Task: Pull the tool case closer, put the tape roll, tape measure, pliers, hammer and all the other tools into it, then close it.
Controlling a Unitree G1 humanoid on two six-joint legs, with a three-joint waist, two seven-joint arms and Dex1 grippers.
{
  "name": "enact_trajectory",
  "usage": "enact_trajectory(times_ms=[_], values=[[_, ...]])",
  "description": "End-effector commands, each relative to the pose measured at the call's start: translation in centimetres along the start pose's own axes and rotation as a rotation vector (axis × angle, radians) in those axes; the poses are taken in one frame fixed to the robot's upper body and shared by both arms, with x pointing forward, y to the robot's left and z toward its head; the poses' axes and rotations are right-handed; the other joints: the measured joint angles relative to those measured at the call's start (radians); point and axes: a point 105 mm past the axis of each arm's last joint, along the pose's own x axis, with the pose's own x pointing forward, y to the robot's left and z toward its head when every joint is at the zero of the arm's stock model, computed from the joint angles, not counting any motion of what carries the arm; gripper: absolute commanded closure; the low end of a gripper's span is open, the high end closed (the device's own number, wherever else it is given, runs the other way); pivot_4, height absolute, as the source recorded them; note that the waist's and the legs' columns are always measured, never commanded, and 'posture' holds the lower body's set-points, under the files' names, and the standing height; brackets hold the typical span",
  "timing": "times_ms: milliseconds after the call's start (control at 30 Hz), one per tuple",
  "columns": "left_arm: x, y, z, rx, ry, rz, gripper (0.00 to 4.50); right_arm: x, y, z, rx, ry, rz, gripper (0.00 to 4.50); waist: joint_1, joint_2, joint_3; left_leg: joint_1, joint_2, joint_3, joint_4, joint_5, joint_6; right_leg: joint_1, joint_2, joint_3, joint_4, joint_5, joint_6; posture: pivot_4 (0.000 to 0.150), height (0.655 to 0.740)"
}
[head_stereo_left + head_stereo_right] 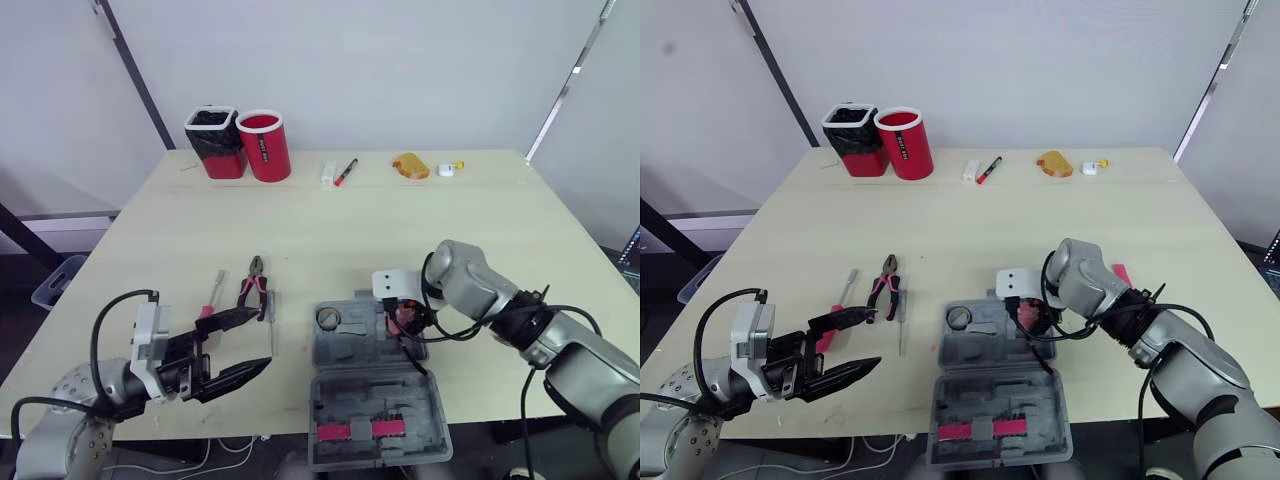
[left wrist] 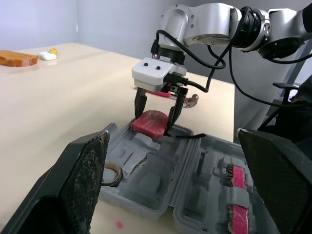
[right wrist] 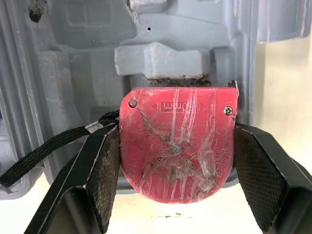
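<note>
The right end effector [image 2: 154, 123] is clenched on the tape measure [image 3: 176, 141], one finger on each flat-edged side, at the far right corner of the open case [image 1: 370, 395]. The case lies on the surface [image 1: 330, 230] near the front edge. From the left wrist view the measure looks low in the corner pocket, but I cannot tell whether it is fully seated or just resting on the rim.

The step in hand is stowing the measure. To do it well:

- Line the red body up with the moulded recess before going lower. In the right wrist view part of it seems to overhang the case's outer wall, so a small shift inward is probably needed.
- Mind the black strap [image 3: 44, 148], which trails out to one side (it could catch under the lid later). Nudge it into the tray.
- Let go only once the measure sits flat, then lift straight up so the fingers do not drag it out.

The left end effector [image 1: 264, 338] is released, fingers wide apart, hovering near the front left of the surface, close to the pliers [image 1: 254, 283] and screwdriver [image 1: 212, 295]. The tape roll [image 1: 328, 319] is in the case's far left pocket.
</note>
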Motion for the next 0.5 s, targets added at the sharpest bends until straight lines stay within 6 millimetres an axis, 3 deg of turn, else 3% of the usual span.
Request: enact_trajectory(times_ms=[33, 100, 200, 300, 367, 500], values=[[0.1, -0.1, 0.3, 0.021, -0.009, 0.001, 0.00, -0.2, -0.2, 0.6, -0.034, -0.020, -0.020, 0.61, 0.000, 0.000, 0.000, 0.000, 0.000, 0.000, 0.000, 0.000, 0.000, 0.000, 0.000, 0.000, 0.000, 0.000, 0.000, 0.150, 0.7400], [0.1, -0.1, 0.2, 0.020, -0.009, 0.001, 0.00, -0.4, -0.3, 0.8, -0.032, -0.033, -0.026, 0.07, 0.000, 0.000, 0.000, 0.000, 0.000, 0.000, 0.000, 0.000, 0.000, 0.000, 0.000, 0.000, 0.000, 0.000, 0.000, 0.150, 0.7400], [0.2, -0.2, 0.2, 0.018, -0.009, -0.002, 0.00, -0.8, -0.5, 1.0, -0.028, -0.051, -0.047, 0.07, -0.001, 0.000, 0.000, 0.000, 0.000, 0.000, 0.000, 0.000, 0.000, 0.000, 0.000, 0.000, 0.000, 0.000, 0.000, 0.150, 0.7400], [0.3, -0.2, 0.2, 0.018, -0.013, -0.003, 0.00, -3.0, 0.2, 1.4, -0.010, -0.155, -0.059, 0.07, -0.001, 0.000, 0.000, 0.000, 0.000, 0.000, 0.000, 0.000, 0.000, 0.000, 0.000, 0.000, 0.000, 0.000, 0.000, 0.150, 0.7400], [0.4, -0.2, 0.2, 0.018, -0.015, -0.002, 0.00, -4.0, 0.4, 1.9, -0.008, -0.264, -0.096, 0.07, 0.006, 0.000, 0.000, -0.001, 0.000, -0.001, 0.000, 0.000, 0.000, 0.000, 0.000, 0.000, -0.001, 0.000, 0.000, 0.150, 0.7400], [0.4, -0.2, 0.2, 0.019, -0.019, 0.001, 0.00, -5.6, 0.9, 3.1, 0.004, -0.674, -0.224, 0.07, 0.003, -0.003, -0.002, -0.001, 0.000, -0.001, -0.003, 0.000, 0.000, 0.001, 0.000, -0.001, -0.003, 0.000, 0.000, 0.150, 0.7400]])
